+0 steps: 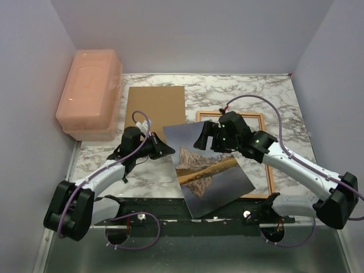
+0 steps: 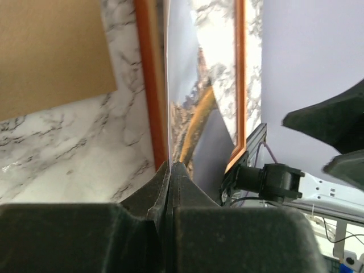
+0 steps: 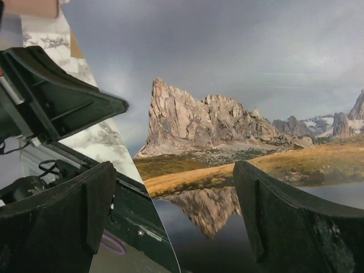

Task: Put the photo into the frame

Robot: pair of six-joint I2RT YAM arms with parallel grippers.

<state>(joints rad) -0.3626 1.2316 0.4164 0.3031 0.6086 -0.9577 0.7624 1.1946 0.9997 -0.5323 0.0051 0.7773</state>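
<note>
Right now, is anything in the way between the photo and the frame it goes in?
Yes. The open right gripper and its arm hang over the frame, next to the photo that the left gripper pinches by its edge. The brown board lies off to the left, not in the way.

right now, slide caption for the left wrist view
Left gripper, jaws shut, pinches the thin mountain photo print over the red-orange rectangular frame

Wide apart now, the right gripper point(image 3: 176, 190), fingers lower left and lower right; photo point(image 3: 239, 108) fills the view; left gripper point(image 3: 62, 96) upper left, at its edge.
</note>
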